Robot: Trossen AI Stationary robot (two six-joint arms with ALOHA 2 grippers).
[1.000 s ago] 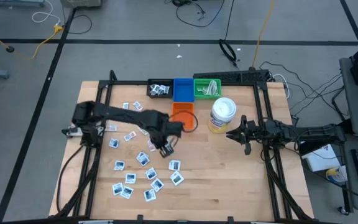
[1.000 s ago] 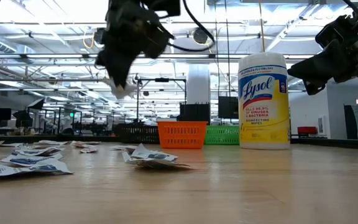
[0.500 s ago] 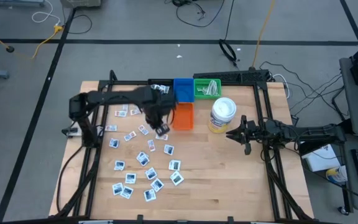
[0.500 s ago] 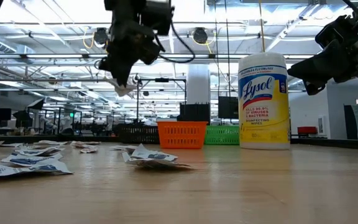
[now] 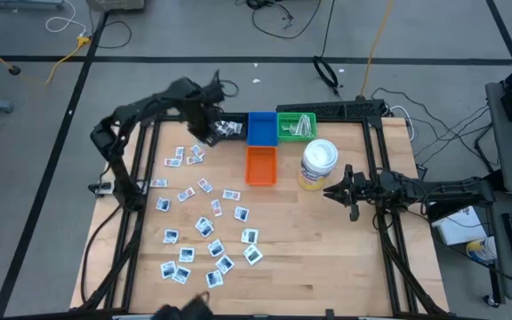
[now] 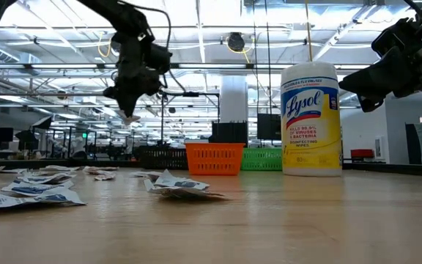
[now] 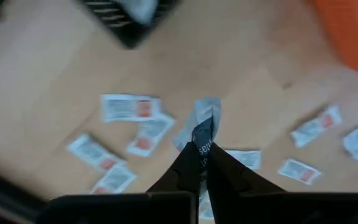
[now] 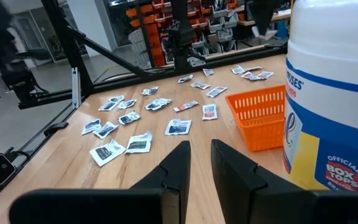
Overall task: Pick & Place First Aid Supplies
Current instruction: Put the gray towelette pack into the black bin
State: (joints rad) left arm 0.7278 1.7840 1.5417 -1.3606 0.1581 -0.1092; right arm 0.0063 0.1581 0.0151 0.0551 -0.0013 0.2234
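Wood: pale butcher-block table, planks running lengthwise, framed by black metal rails.
Left gripper: left gripper raised above the table's far left, just beside the black bin; its dark fingers are pinched together on a crinkled white packet that sticks out past the tips. From table height the same gripper hangs well clear of the wood, a pale scrap at its tip.
Supplies: flat square white packets with blue or red print lie scattered over the left half of the table, some overlapping, edges curled; a few already sit in the black bin.
Bins: row at the far edge — black, then blue bin, then green bin holding pale strips. An orange basket of plastic mesh stands just in front of the blue one.
Canister: yellow-and-white Lysol wipes tub, a smooth upright cylinder with a white lid, stands just right of the orange basket.
Right gripper: right gripper waits at the table's right side, near the tub, level above the wood; its two dark fingers stand slightly apart with nothing between them.
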